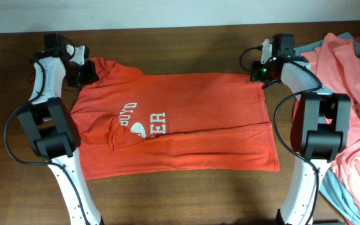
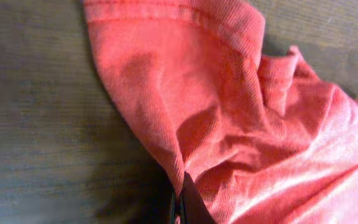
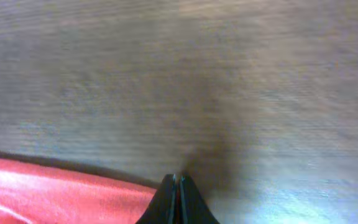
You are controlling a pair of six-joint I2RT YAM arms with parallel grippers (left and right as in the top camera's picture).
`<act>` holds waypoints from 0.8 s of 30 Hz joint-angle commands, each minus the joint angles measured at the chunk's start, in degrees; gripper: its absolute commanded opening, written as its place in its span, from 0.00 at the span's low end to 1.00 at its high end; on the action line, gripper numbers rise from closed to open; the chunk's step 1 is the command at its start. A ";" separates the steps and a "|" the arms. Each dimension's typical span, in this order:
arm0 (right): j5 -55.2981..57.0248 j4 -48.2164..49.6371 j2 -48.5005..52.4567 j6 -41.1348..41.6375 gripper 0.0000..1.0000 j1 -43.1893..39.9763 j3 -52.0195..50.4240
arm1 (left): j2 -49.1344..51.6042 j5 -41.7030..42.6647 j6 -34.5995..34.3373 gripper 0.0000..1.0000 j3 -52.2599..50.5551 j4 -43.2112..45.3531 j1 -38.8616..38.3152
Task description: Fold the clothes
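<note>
Overhead, the left fingers (image 1: 87, 71) sit at the far left corner of the orange-red T-shirt (image 1: 192, 119); the shirt lies spread across the middle of the wooden counter (image 1: 180, 44), sideways to the camera, its white lettering (image 1: 145, 122) in the left half. Left wrist view shows the left fingers (image 2: 180, 202) pressed together on a bunched fold of the shirt (image 2: 241, 124), cloth wrinkling away from the pinch. At the shirt's far right corner the right fingers (image 1: 259, 71) are low over the counter; right wrist view shows the right fingers (image 3: 178, 190) together, tips at the shirt's edge (image 3: 55, 193); whether cloth is caught between them I cannot tell. Beyond the right arm, a salmon-pink T-shirt (image 1: 349, 75) lies heaped at the counter's right side; a teal-grey T-shirt (image 1: 339, 199) shows beneath it.
</note>
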 commanded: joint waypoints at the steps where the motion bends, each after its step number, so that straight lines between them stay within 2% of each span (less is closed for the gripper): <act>1: 4.74 -4.26 -5.11 0.59 0.04 -0.52 5.40 | 1.51 -0.57 -0.20 0.00 5.84 -3.96 -0.07; 7: 4.74 -12.57 -8.87 0.57 0.04 -0.81 11.91 | 1.51 -0.57 -0.04 0.00 19.67 -14.23 -0.07; 11: 5.14 -20.68 -11.26 0.37 0.04 -0.83 15.56 | 1.51 -0.57 -0.04 0.00 29.97 -24.17 -0.07; 14: 6.51 -28.33 -13.27 0.11 0.04 -0.83 15.91 | 1.51 -0.68 -0.02 0.00 35.28 -34.38 -0.07; 17: 7.76 -36.33 -13.99 0.13 0.04 -0.83 15.89 | 1.51 -1.95 -0.04 0.00 36.35 -41.42 -0.07; 20: 9.33 -45.13 -13.99 -0.07 0.04 -0.83 15.89 | 1.46 -3.56 -0.35 0.00 35.78 -41.77 -0.26; 24: 12.26 -50.88 -13.99 -0.11 0.04 -0.83 15.89 | 1.46 -3.69 -0.33 0.00 35.74 -41.77 -0.63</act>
